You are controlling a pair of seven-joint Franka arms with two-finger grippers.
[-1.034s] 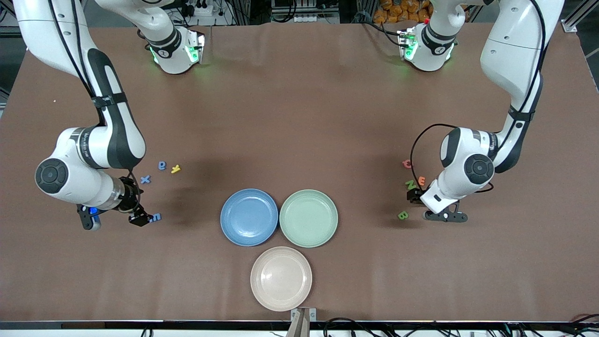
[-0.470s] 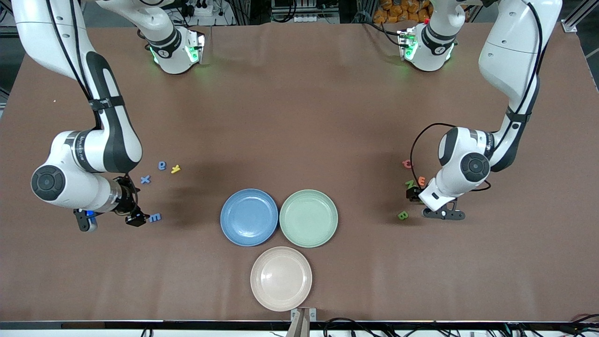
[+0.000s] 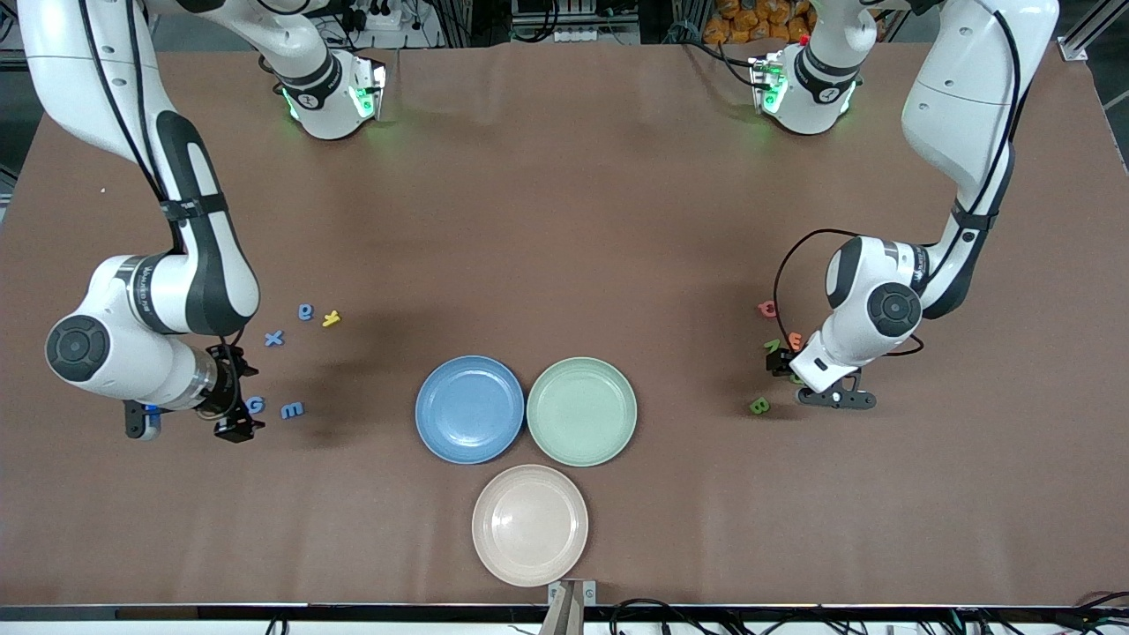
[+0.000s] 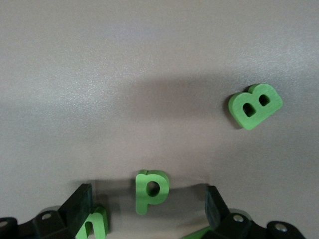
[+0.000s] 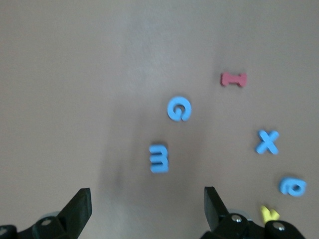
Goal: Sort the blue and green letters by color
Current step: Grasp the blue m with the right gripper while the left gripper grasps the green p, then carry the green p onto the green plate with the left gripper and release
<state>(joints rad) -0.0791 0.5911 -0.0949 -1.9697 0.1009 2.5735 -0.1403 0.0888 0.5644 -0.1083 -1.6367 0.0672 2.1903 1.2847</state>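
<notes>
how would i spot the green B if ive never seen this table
Start at the green plate mid-table and look toward the left arm's end. A cluster of small letters lies under the left gripper. The green B lies apart from it, nearest the front camera.

Three plates sit mid-table: blue plate (image 3: 469, 409) and green plate (image 3: 581, 411) touching side by side, beige plate (image 3: 529, 525) nearer the front camera. Toward the right arm's end, letters a (image 3: 305, 311) and y (image 3: 331, 318) lie farthest from the front camera, then x (image 3: 274, 338), with G (image 3: 255, 405) and m (image 3: 292, 410) nearer. B (image 3: 758, 406) lies at the left arm's end.
</notes>
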